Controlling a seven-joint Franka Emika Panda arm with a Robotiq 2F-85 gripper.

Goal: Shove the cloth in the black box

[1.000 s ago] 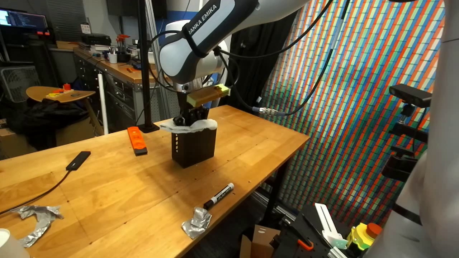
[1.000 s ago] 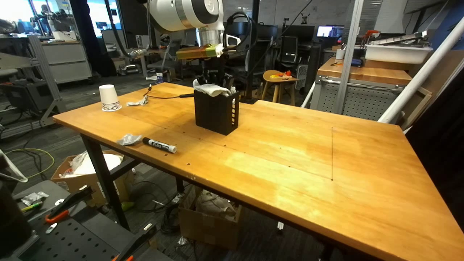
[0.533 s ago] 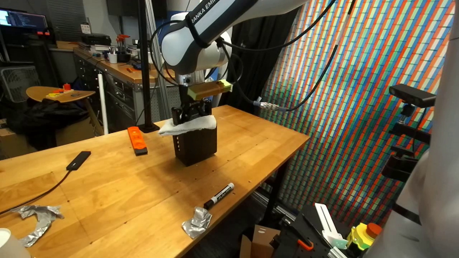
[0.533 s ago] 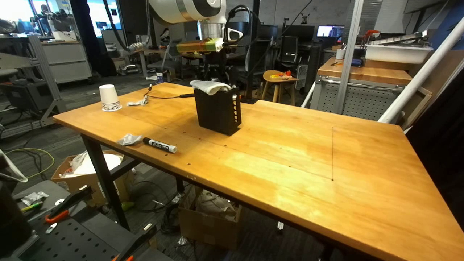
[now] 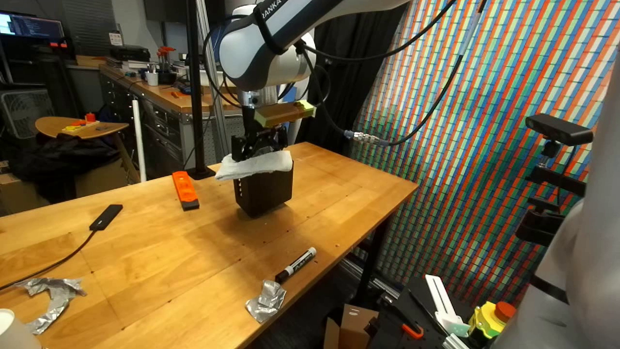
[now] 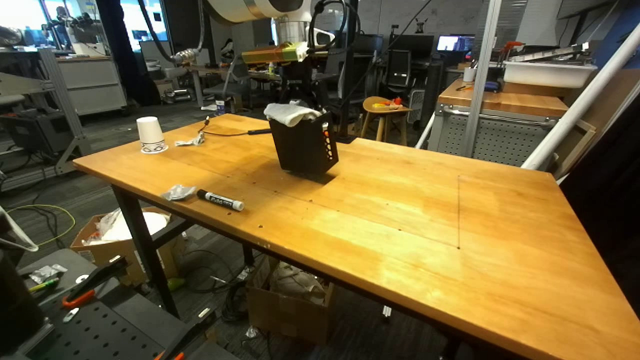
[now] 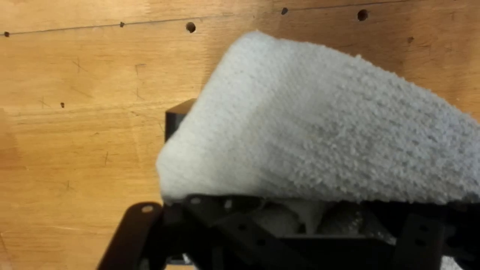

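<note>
In an exterior view, the white cloth lies folded across the top of the black box, hanging past its left rim; how much of it is inside is hidden. The gripper points down at it, its two sides spread well apart, the fingertips lost behind the cloth. The box is over the wooden table, between the far edge and the near long edge. Close to that near edge lies a dry-erase marker, with a crumpled piece of silver tape just beside its black end. Toward the far edge lie an orange-and-black tool and, further left, a slim black hub.

In an exterior view, the box tilts, its top leaning toward the table's left edge, with a shadow on the wood under its base; whether any of the base touches I cannot tell. An upside-down paper cup stands near that edge, well apart from the box.

In the wrist view, the gripper's knuckles stand wide apart along the bottom. The cloth bulges out from them to the right edge of the view, and a dark corner of the box shows past the cloth's left side.
</note>
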